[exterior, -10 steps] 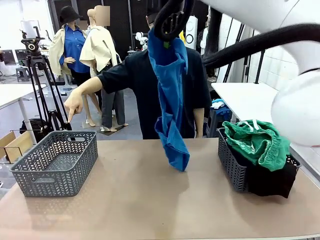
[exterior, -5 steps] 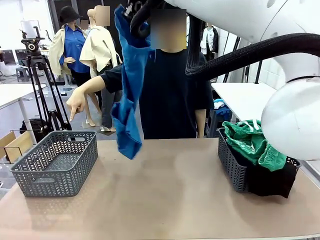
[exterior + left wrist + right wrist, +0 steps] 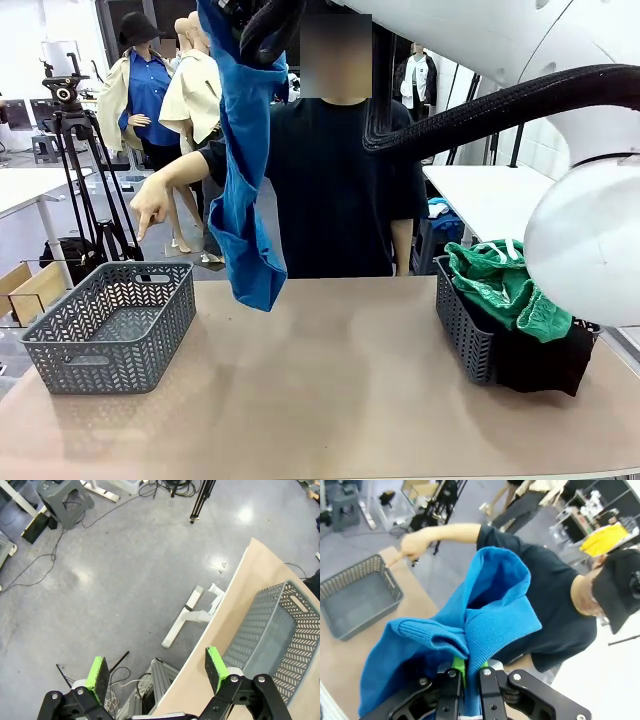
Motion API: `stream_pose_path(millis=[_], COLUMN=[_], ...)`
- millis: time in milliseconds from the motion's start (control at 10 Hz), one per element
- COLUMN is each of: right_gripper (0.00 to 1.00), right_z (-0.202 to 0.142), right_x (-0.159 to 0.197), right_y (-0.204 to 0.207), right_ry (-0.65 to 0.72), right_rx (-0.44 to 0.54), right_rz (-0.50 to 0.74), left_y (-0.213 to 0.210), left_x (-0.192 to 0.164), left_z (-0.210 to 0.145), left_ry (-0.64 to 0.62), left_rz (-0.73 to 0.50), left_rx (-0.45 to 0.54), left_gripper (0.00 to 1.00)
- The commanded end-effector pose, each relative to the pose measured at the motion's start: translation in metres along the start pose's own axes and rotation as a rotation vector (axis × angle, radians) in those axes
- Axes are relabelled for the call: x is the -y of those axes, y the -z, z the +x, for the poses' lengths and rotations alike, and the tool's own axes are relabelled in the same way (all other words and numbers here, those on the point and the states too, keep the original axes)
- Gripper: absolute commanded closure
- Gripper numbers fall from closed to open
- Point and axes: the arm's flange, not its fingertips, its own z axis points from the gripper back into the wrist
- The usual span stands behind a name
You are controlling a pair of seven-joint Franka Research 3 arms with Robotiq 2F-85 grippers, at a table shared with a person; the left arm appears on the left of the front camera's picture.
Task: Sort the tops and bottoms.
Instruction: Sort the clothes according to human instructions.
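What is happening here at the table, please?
The right gripper, its jaws shut, holds a blue top high above the table. The person points a hand down at the empty grey basket on the left. The other basket on the right holds green shorts over a black garment. The left gripper is open and holds nothing.

The left gripper looks down past the edge of the table. Its two fingers rise from the bottom edge, and the green pads stand wide apart with nothing between them. On the right, a grey basket with a herringbone pattern sits on the brown table top. Beyond the table edge is a grey floor with black cables, a white bracket, tripod legs and a grey stool.
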Motion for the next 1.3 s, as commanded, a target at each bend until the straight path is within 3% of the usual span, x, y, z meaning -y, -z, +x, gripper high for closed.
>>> stream_pose_path(millis=[0, 400, 800, 1200], right_gripper=[1.00, 1.00, 1.00, 1.00], right_z=[-0.002, -0.002, 0.112, 0.194], right_x=[0.006, 0.005, 0.015, -0.047], right_y=[-0.006, -0.002, 0.066, 0.129], right_ry=[-0.010, 0.000, 0.135, 0.126], right_rx=[-0.007, -0.010, 0.373, 0.565], right_rz=[-0.014, -0.008, -0.083, 0.067], left_y=[0.000, 0.000, 0.000, 0.000], left_x=[-0.003, -0.003, -0.003, -0.003], left_z=[0.000, 0.000, 0.000, 0.000], left_ry=[0.008, 0.008, 0.008, 0.008], left_rz=[0.009, 0.009, 0.009, 0.009], left_rx=[0.000, 0.000, 0.000, 0.000], left_gripper=[0.00, 0.00, 0.00, 0.00])
